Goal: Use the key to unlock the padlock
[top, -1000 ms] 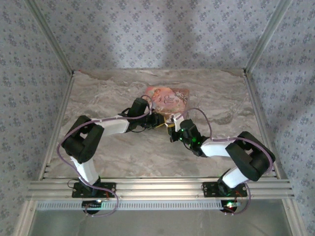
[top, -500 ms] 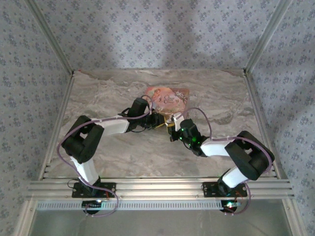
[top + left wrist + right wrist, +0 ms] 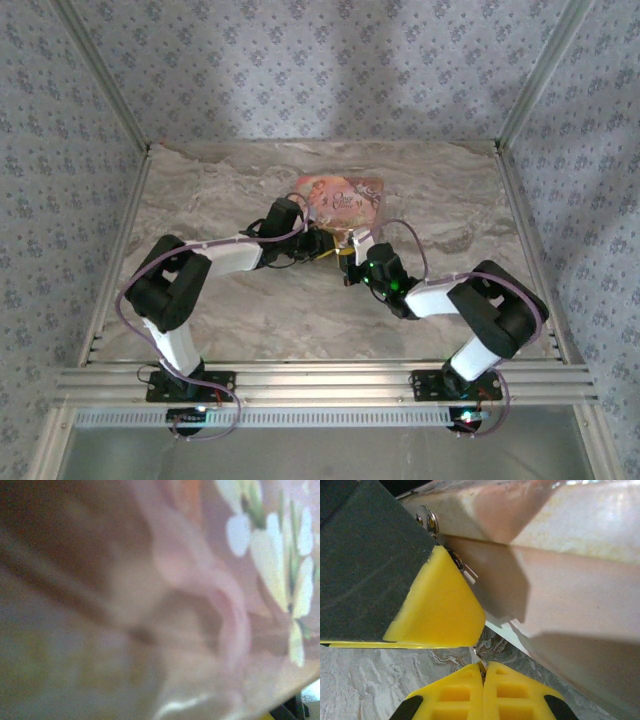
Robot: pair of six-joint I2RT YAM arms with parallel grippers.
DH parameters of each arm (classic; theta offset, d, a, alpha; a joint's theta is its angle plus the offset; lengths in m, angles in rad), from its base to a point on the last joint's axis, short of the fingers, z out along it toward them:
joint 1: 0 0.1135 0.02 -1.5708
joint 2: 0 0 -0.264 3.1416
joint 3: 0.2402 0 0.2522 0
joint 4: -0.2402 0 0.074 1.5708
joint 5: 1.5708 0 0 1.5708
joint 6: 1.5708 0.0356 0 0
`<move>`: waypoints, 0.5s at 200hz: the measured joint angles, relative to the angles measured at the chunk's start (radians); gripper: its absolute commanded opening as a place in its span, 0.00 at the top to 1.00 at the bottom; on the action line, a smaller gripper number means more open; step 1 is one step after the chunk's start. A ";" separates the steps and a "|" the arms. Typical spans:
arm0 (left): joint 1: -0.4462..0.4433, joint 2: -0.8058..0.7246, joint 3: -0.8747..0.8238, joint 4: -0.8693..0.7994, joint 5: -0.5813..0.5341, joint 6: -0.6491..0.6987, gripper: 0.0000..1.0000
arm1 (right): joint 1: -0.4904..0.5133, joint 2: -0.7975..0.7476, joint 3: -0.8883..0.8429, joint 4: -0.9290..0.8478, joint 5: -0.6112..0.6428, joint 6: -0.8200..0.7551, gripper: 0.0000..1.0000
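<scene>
My right gripper point(image 3: 350, 260) is shut on the key point(image 3: 476, 656), a thin silvery blade sticking out between its yellow fingertips point(image 3: 455, 690). The key's tip sits just under a yellow finger point(image 3: 437, 605) of my left gripper point(image 3: 325, 246), which meets the right one tip to tip at the near edge of the flat pink picture box point(image 3: 345, 197). The blue padlock is hidden between the grippers. In the left wrist view the blurred flower-printed box point(image 3: 200, 555) is pressed close to the lens, and the left fingers cannot be made out.
The pink box's pale side point(image 3: 580, 595) rises right beside the key. The marble table point(image 3: 220, 190) is fenced by metal frame posts and patterned walls, with an aluminium rail point(image 3: 320, 380) along the near edge.
The right arm's elbow has swung left and inward, and its gripper has nudged slightly towards the left gripper. The left arm has held still.
</scene>
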State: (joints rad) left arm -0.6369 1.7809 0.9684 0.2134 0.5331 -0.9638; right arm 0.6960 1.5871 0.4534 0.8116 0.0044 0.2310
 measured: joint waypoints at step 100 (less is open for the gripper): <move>-0.003 0.000 0.006 0.021 -0.026 -0.018 0.82 | -0.014 0.027 0.027 0.032 -0.005 -0.003 1.00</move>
State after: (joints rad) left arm -0.6399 1.7805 0.9741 0.2348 0.5076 -0.9821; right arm 0.6815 1.6142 0.4808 0.8440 -0.0006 0.2276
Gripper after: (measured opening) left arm 0.231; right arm 0.060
